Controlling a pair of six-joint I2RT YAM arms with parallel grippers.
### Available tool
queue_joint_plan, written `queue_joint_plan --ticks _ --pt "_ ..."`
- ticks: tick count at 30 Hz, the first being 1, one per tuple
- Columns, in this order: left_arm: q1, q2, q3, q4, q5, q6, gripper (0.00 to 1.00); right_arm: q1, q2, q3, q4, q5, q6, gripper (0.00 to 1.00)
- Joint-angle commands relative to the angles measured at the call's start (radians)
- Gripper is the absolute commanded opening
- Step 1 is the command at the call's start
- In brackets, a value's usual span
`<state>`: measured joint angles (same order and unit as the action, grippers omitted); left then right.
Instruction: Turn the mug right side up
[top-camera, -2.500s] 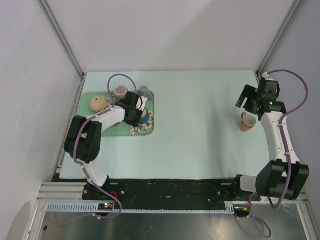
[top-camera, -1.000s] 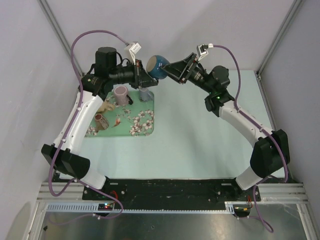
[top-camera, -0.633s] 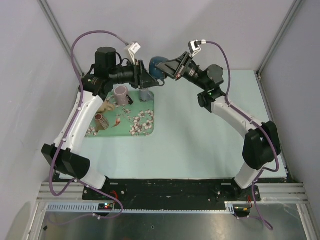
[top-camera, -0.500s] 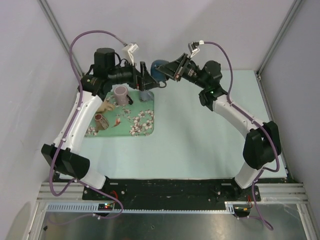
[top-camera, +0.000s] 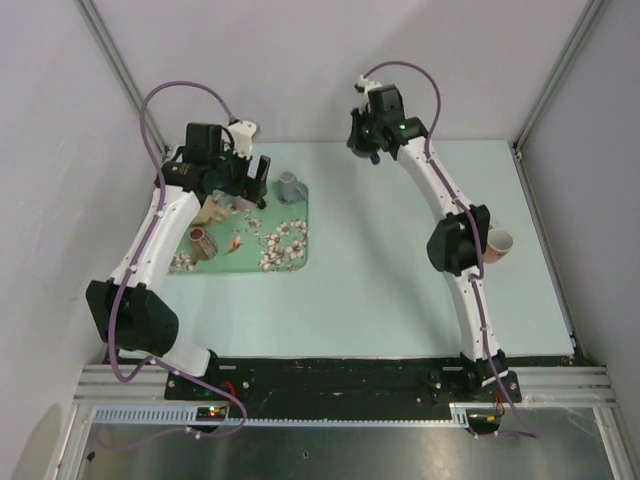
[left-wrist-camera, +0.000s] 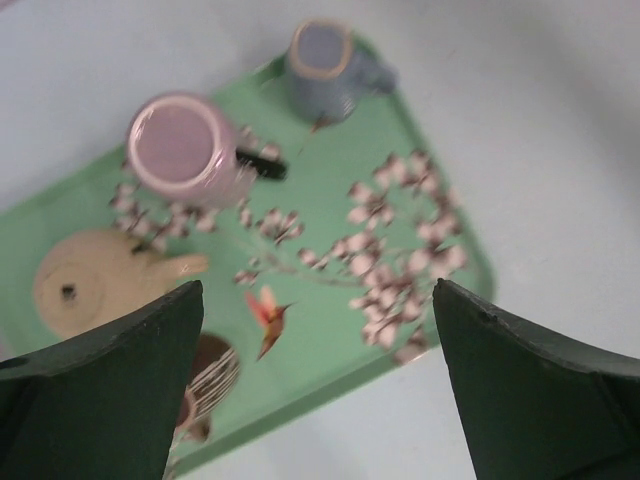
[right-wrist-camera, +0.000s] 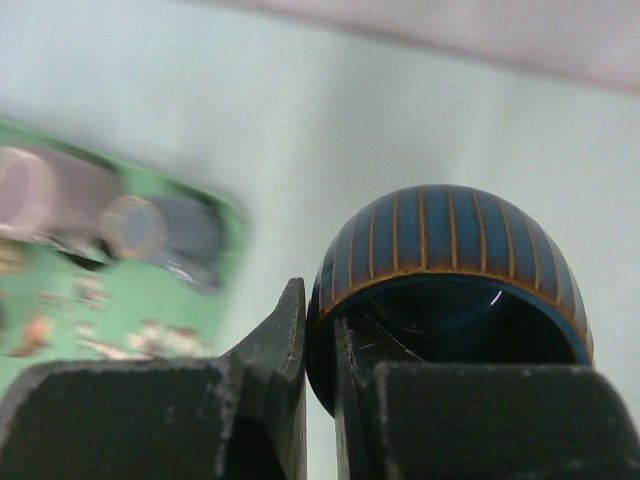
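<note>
Overhead view of a pale green table (top-camera: 400, 270) with two robot arms reaching away from the near edge. The right gripper (right-wrist-camera: 318, 310) is up by the far edge of the table, close to the back wall (top-camera: 330, 60). Its two fingers are pinched tight on the wall of the blue striped mug (right-wrist-camera: 450, 270), one finger outside and one inside the rim, with the mug's dark mouth turned towards the wrist camera. The left gripper (left-wrist-camera: 316, 287) hangs above the green tray (left-wrist-camera: 400, 180) at the far left, fingers spread wide with nothing between them. On the tray beneath it are a pink mug (left-wrist-camera: 180, 150), a grey-blue jug (left-wrist-camera: 325, 62), a beige teapot (left-wrist-camera: 90, 285) and a brown striped cup (left-wrist-camera: 205, 380), all apart from one another. Between the tray and the right side lies a broad bare stretch of table. An orange mug (top-camera: 497, 243) sits near the right edge, partly behind the right arm's elbow
</note>
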<state>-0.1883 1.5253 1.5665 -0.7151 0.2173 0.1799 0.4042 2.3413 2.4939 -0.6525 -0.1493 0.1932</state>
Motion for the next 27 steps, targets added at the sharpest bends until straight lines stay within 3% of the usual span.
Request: queue_joint_plan --ticks 1,4,10,17,21,24,27 --pt "0.036 -0.018 -0.075 -0.051 -0.150 0.205 0.99 -0.028 0.114 0.092 -0.221 0.105 -0.214 0.00" --pt "0.044 -0.028 -0.141 -0.092 -0.169 0.369 0.98 -0.031 0.107 -0.003 -0.135 0.116 -0.233 0.00" --pt "0.053 -0.040 -0.210 -0.150 -0.146 0.674 0.96 -0.032 0.210 0.054 -0.193 0.114 -0.307 0.00" --pt "0.057 -0.040 -0.277 -0.256 -0.109 0.962 0.95 -0.056 0.247 0.011 -0.144 0.037 -0.253 0.00" --pt "0.061 -0.042 -0.362 -0.300 -0.228 1.224 0.94 -0.079 0.262 0.010 -0.110 0.009 -0.230 0.00" --pt "0.063 -0.020 -0.407 -0.302 -0.340 1.338 0.93 -0.103 0.261 0.007 -0.110 -0.028 -0.204 0.15" --pt "0.063 0.013 -0.375 -0.303 -0.385 1.351 0.93 -0.113 0.233 -0.019 -0.105 -0.047 -0.200 0.30"
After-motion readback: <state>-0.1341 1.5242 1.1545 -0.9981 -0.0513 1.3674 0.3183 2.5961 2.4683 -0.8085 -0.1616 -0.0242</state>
